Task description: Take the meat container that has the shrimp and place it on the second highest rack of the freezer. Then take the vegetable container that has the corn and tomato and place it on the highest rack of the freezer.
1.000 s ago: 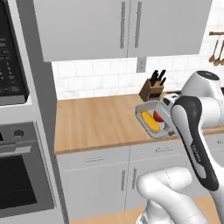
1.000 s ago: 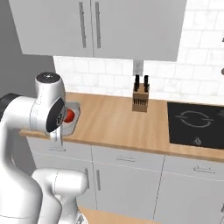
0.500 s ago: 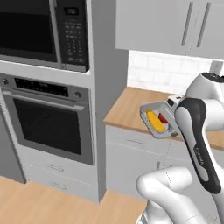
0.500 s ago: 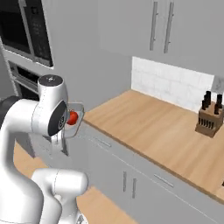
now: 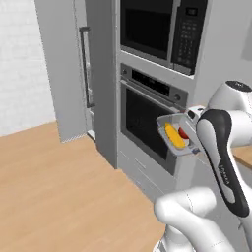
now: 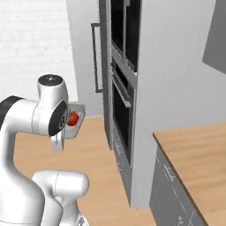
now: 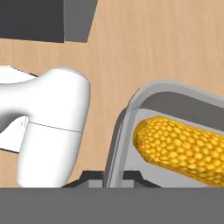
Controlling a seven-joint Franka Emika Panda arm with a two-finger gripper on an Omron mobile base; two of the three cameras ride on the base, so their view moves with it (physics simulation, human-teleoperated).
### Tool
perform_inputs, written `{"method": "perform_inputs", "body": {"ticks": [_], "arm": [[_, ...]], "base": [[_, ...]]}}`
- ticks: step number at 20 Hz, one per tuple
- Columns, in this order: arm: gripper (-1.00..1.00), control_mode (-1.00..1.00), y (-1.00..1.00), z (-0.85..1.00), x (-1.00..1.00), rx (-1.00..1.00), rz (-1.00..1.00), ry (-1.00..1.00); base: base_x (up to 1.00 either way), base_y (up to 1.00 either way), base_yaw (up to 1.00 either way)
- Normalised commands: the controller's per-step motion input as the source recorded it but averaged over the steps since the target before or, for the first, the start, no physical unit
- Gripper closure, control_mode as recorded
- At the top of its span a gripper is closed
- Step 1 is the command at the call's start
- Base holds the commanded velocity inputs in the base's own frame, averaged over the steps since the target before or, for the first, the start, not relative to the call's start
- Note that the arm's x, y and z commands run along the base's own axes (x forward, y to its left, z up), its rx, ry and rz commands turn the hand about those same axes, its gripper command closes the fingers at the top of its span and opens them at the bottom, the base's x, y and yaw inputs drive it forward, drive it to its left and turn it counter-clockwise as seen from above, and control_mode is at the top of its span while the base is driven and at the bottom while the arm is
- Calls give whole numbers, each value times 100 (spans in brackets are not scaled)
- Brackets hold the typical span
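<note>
Freezer (image 5: 74, 78) stands at the far left of the left base view, tall and grey with a long dark handle, its door open, beside the black oven and microwave column (image 5: 155, 83). To the right of the oven door I carry the vegetable container (image 5: 176, 135) in the air above the wooden floor (image 5: 54, 187), my jaws (image 7: 113, 177) closed on its rim. Inside the tray the corn (image 5: 174, 136) lies on the left and the tomato (image 5: 183, 133) sits just beside it on the right. From the right base view the tomato peeks past my wrist, and a counter (image 6: 198, 154) shows at lower right.
</note>
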Motion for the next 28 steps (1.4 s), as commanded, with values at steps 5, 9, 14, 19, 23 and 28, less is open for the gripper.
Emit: {"method": "perform_inputs", "body": {"ticks": [5, 9, 14, 19, 23, 28], "arm": [[100, 100, 0, 0, 0, 0, 0, 0], [100, 100, 0, 0, 0, 0, 0, 0], [100, 100, 0, 0, 0, 0, 0, 0], [100, 100, 0, 0, 0, 0, 0, 0], [100, 100, 0, 0, 0, 0, 0, 0], [100, 100, 0, 0, 0, 0, 0, 0]], "base": [[90, 20, 48], [100, 45, 3], [100, 64, 2], [100, 83, 0], [75, 79, -21], [47, 87, -45]]}}
